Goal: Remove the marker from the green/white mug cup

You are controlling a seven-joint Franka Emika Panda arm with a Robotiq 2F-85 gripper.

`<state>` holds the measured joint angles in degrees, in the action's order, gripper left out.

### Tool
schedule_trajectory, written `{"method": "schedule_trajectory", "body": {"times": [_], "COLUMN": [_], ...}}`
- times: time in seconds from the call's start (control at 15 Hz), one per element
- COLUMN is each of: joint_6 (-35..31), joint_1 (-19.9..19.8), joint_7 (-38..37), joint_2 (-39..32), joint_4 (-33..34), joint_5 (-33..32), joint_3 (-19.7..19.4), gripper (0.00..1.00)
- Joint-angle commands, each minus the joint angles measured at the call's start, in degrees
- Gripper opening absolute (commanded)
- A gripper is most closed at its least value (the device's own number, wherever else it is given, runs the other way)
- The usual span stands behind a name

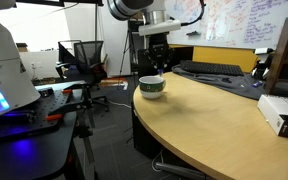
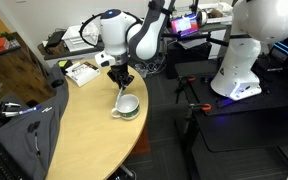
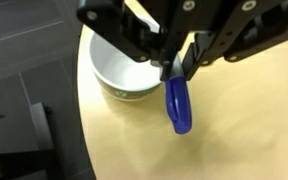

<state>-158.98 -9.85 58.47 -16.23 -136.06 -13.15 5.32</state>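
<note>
The green/white mug cup stands near the edge of the wooden table; it also shows in an exterior view and in the wrist view, where its white inside looks empty. My gripper comes in from the top of the wrist view and is shut on the blue marker, which hangs from the fingertips over the bare table beside the cup's rim. In both exterior views the gripper hovers just above the cup; the marker shows there below the fingers.
A keyboard lies at the table's far side and a white box near its edge. Office chairs and tripods stand on the floor beside the table. A white robot body stands nearby.
</note>
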Motion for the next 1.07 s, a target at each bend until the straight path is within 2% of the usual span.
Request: {"method": "schedule_trajectory", "body": {"times": [0.0, 0.13, 0.27, 0.53, 0.67, 1.0], "joint_6": [-2.14, -1.57, -1.46, 1.61, 3.70, 3.49], "joint_1": [-1.18, -1.52, -0.95, 3.14, 3.70, -1.34], "joint_7": [-0.86, -0.62, -1.12, -6.96, -8.82, -1.44], "joint_2": [-0.72, -2.43, -3.93, -7.09, -9.24, -17.87], "joint_4": [0.01, 1.72, 3.65, 10.80, 15.04, 25.29], "joint_5": [6.67, 10.09, 10.16, 1.71, -1.79, 1.14], "joint_3": [1.64, 2.44, 1.91, -3.53, -4.71, 1.20], "gripper": [0.05, 0.05, 0.05, 0.05, 0.05, 0.05]}}
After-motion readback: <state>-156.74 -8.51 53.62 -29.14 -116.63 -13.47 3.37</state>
